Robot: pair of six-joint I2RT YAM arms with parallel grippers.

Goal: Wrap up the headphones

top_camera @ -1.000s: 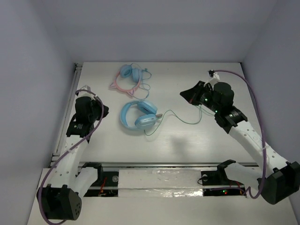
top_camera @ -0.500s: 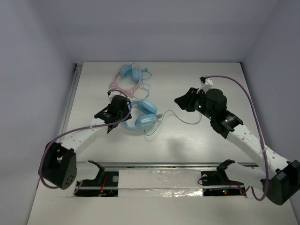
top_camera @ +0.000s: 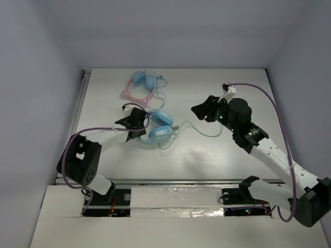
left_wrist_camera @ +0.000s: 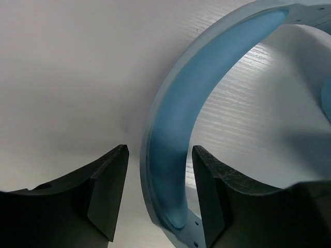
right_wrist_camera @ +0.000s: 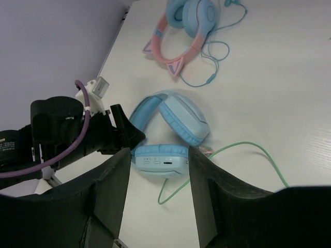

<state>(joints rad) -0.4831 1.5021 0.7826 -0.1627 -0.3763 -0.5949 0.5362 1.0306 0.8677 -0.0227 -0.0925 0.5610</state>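
- The jaws of the left gripper (left_wrist_camera: 159, 170) were found spread, one finger on either side of the blue headband (left_wrist_camera: 176, 129). Neither finger was seen pressing it, and the placement was judged preparatory to a grip.
- The right gripper (right_wrist_camera: 156, 170) was noted with jaws apart and empty, raised right of centre in the top view, presumably to gather the cable (top_camera: 207, 135).
- The headphones (top_camera: 155, 126) were recorded lying flat on the table (top_camera: 232, 155), left of centre, with the cable trailing rightward, unwrapped.
- A pink cat-ear pair (top_camera: 139, 85) was observed close by, higher in the frame.

- We see the headphones (top_camera: 159, 133) in light blue, their headband (left_wrist_camera: 176, 129) padded a deeper blue.
- Their cable (top_camera: 201, 133) is pale green.
- The cat-ear pair (top_camera: 140, 82) shows a pink band and blue cups.
- The table (top_camera: 207, 160) is white, faintly grained.
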